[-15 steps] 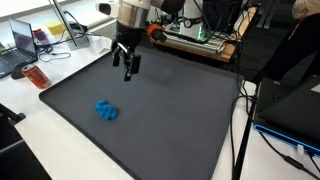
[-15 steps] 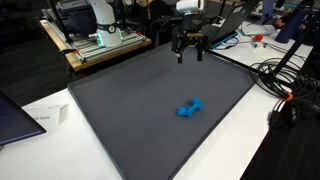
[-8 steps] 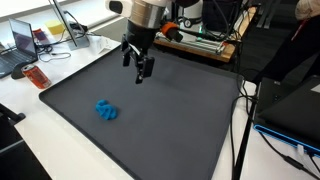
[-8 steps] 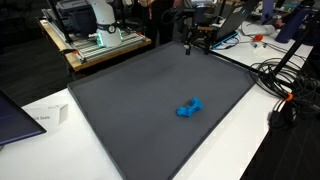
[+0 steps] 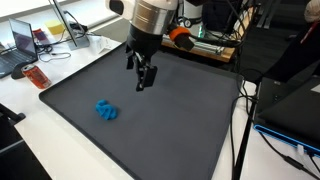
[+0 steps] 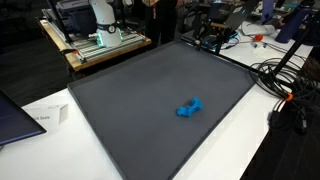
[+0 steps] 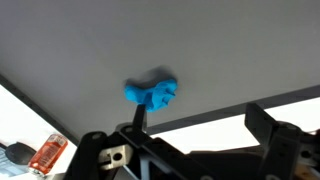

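Black two-fingered claw (image 5: 146, 77), jaws spread wide and holding nothing, has drifted toward 4 o'clock above the dark grey rubber mat (image 5: 190, 125), leaving the small knobbly blue plastic piece (image 5: 106, 110) untouched, well apart at its 8 o'clock.

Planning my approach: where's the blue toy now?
In an exterior view the blue toy lies on the dark mat, left of and apart from the gripper.

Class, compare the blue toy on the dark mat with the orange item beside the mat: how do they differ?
The blue toy is lumpy and lies on the mat; the orange item is oblong and lies off it, on the white table. The toy is nearer the gripper. Neither is touched.
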You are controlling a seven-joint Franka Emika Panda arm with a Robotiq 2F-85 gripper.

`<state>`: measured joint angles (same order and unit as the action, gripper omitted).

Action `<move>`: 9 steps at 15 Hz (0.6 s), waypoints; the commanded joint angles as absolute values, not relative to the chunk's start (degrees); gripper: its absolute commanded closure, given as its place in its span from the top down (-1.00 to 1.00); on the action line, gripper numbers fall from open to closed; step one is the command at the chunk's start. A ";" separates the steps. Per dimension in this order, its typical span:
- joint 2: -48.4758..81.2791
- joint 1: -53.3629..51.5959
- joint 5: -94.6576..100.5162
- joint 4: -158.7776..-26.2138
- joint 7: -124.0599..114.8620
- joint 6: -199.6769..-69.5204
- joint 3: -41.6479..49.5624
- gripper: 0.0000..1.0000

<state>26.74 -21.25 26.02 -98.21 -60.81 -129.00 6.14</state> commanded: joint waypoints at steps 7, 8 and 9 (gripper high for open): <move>42.42 -20.71 19.49 -70.05 -72.24 -109.16 4.12 1.00; 44.04 -20.57 18.22 -67.10 -73.13 -107.14 3.98 1.00; 45.57 -20.44 17.05 -64.26 -74.14 -104.99 3.96 1.00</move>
